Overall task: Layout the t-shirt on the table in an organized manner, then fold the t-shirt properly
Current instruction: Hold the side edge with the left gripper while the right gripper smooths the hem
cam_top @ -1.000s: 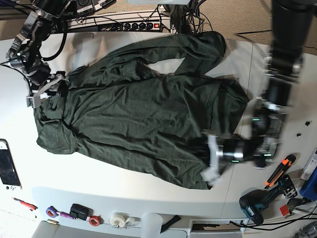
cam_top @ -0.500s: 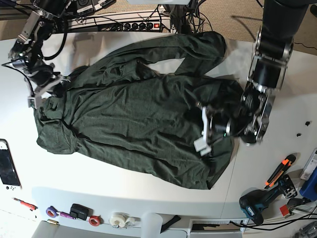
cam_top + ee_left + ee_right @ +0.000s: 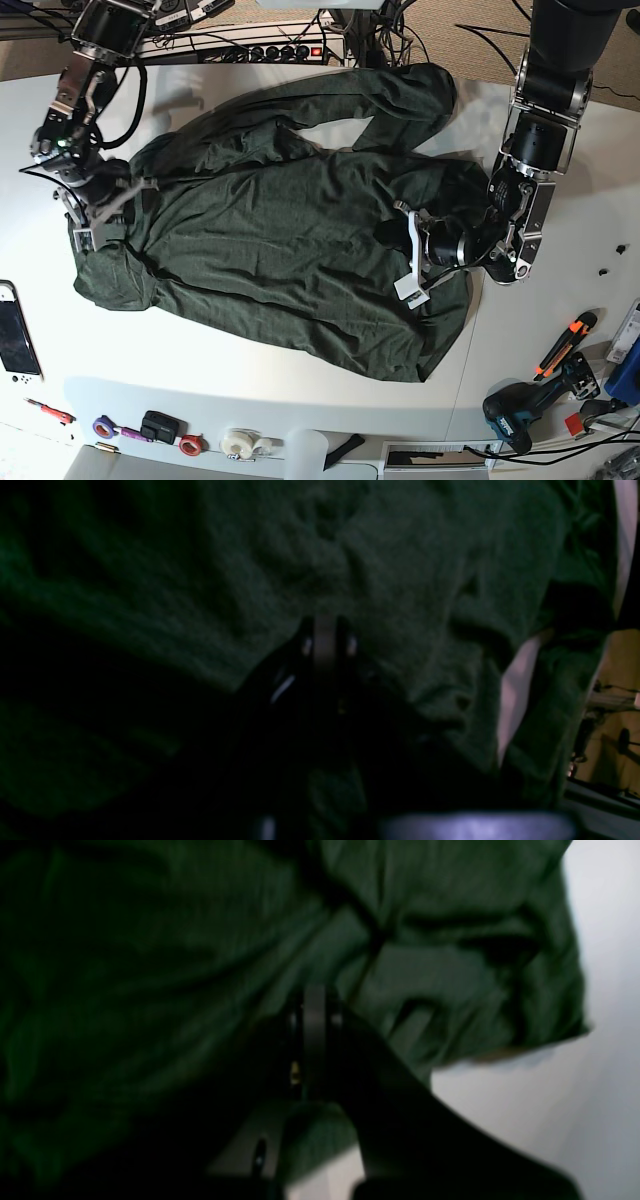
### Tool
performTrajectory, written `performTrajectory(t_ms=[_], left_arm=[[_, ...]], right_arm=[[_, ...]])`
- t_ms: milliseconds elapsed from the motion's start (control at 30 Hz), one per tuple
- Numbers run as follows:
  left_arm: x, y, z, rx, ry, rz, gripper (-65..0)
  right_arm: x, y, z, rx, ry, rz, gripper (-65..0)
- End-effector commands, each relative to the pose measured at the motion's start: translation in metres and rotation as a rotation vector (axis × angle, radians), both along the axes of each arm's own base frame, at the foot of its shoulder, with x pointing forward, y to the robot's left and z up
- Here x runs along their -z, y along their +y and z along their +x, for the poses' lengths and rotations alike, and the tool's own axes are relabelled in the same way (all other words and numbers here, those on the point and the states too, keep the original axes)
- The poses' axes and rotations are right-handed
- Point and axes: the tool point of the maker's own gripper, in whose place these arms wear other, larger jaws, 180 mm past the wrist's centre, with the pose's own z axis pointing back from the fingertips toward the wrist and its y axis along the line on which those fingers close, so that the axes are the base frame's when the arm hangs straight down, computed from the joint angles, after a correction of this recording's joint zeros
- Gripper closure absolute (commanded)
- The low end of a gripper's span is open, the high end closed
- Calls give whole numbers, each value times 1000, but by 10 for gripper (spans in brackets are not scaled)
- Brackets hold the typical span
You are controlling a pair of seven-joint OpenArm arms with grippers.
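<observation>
The dark green t-shirt (image 3: 270, 230) lies spread and wrinkly over the white table (image 3: 250, 390), one sleeve reaching to the far right. My left gripper (image 3: 402, 262) hovers above the shirt's right side. In the left wrist view the left gripper (image 3: 327, 635) is shut, with t-shirt (image 3: 400, 555) fabric below its tips. My right gripper (image 3: 97, 212) hovers above the shirt's left edge. In the right wrist view the right gripper (image 3: 314, 1000) has its fingers together above the t-shirt (image 3: 150, 965), with bare table (image 3: 600, 1090) to the right.
A power strip (image 3: 250, 50) with cables runs along the far edge. A cordless drill (image 3: 515, 415) and an orange-handled tool (image 3: 565, 345) lie at the front right. Tape rolls (image 3: 240, 442) and small items line the front edge. A handheld device (image 3: 15, 340) lies at the left edge.
My left gripper has moved from the shirt's lower right hem up and inward over the shirt and shut. My right gripper has shifted slightly down at the left edge and shut.
</observation>
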Motion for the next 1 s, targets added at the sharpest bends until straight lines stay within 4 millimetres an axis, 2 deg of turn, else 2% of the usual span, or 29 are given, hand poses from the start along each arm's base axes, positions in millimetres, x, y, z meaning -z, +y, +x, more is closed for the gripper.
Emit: performTrajectory(t_ms=[0, 67, 100, 233, 300, 367, 433, 533, 700, 833, 967], left_arm=[[-19, -1, 16, -6, -59, -23, 0], [-18, 0, 17, -5, -60, -18, 0], [-18, 0, 16, -6, -60, -19, 0], [-20, -2, 18, -11, -68, -31, 0], [-21, -2, 18, -12, -67, -34, 0], [-22, -3, 18, -12, -67, -40, 0], [-24, -4, 18, -15, -64, -56, 0], [-25, -7, 18, -15, -63, -70, 0], [-25, -5, 18, -16, -62, -65, 0], [-25, -6, 18, -16, -63, -67, 0], [-25, -5, 18, -16, -62, -66, 0]], right_arm=[[-19, -14, 5, 27, -46, -3, -88], [-23, -25, -5, 88, -50, 76, -225], [-27, -32, -11, 123, -63, 119, -271], [-40, -68, -39, 290, -158, 231, -288], [-38, -78, -56, 349, -185, 257, -288], [-31, -74, -68, 378, -200, 306, -288], [-21, -59, -73, 376, -203, 367, -288], [-11, -37, -72, 333, -194, 403, -288], [4, -13, -64, 295, -151, 409, -288], [13, -3, -62, 297, -129, 398, -288], [20, -4, -62, 308, -96, 358, -288]])
